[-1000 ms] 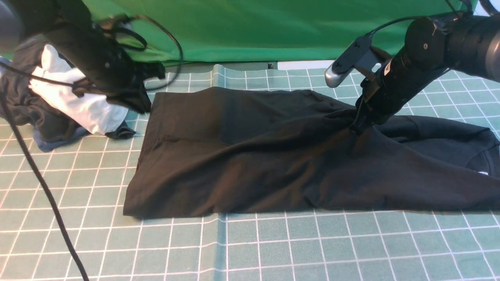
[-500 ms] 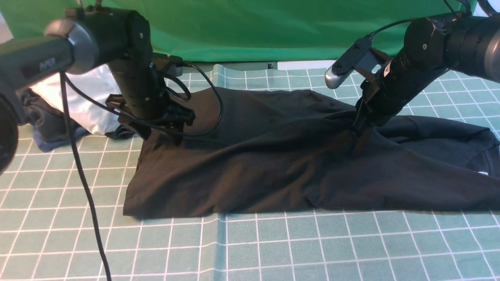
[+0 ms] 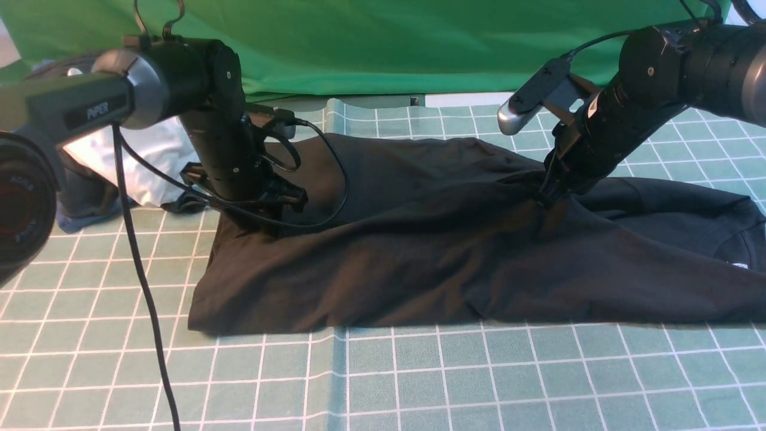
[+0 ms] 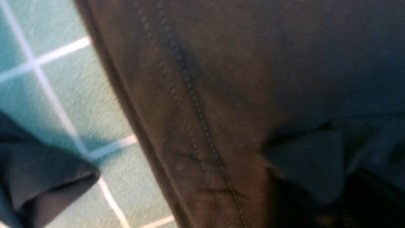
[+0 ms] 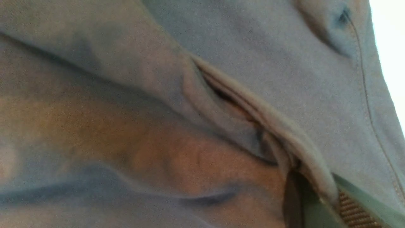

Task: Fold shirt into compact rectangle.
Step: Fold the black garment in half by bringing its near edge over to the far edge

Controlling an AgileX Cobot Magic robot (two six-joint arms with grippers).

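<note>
Right pincer (image 3: 546,197): clamped on a raised fold of the shirt (image 3: 407,263).
Left pincer (image 3: 264,216): hem corner beneath it; open or closed, cannot tell.

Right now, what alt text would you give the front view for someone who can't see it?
A large black cotton T-shirt lies partly folded across a teal gridded mat. The right claw pinches a raised ridge of it right of the middle, and the left claw is down at its far left corner, near a white garment.
</note>
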